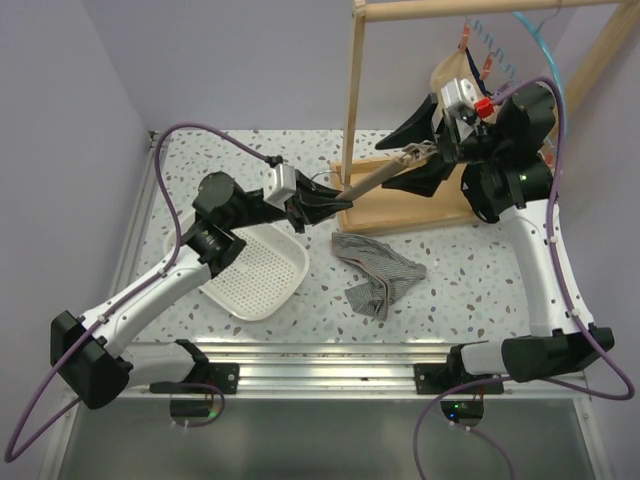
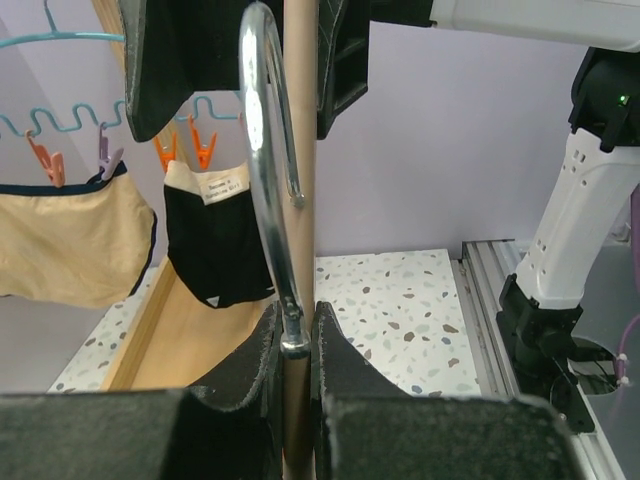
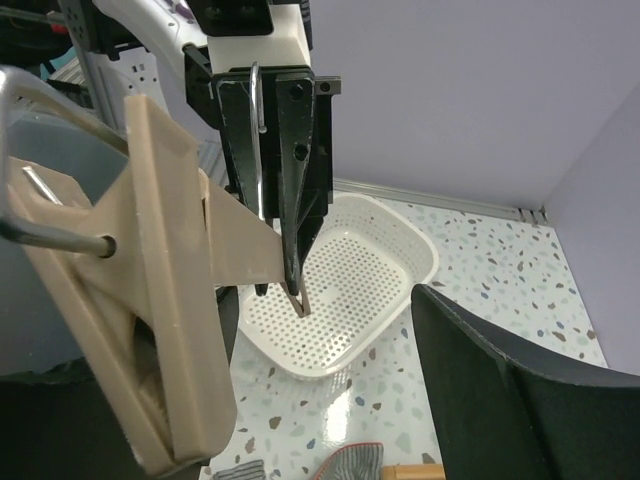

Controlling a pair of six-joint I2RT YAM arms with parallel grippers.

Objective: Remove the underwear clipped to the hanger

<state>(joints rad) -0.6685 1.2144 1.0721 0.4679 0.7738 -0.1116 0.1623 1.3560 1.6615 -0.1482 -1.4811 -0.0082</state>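
A tan clip hanger [image 1: 375, 180] with a metal hook [image 2: 265, 150] spans between both grippers above the table. My left gripper [image 1: 325, 200] is shut on its hook end [image 2: 297, 320]. My right gripper [image 1: 420, 152] is open, with the hanger's tan clip [image 3: 150, 280] between its fingers, close to the left one [image 3: 300, 380]. The grey striped pair [image 1: 378, 265] lies loose on the table and shows in the right wrist view [image 3: 350, 465]. The beige pair [image 2: 70, 245] and the black pair with pale waistband [image 2: 215, 250] hang pegged to a blue hanger [image 2: 60, 40].
A white perforated basket [image 1: 232, 305] sits on the table under the left arm, also in the right wrist view [image 3: 425, 255]. The wooden rack [image 1: 352, 100] stands at the back right, its base board beside the grey pair. Purple walls enclose the back and the left side.
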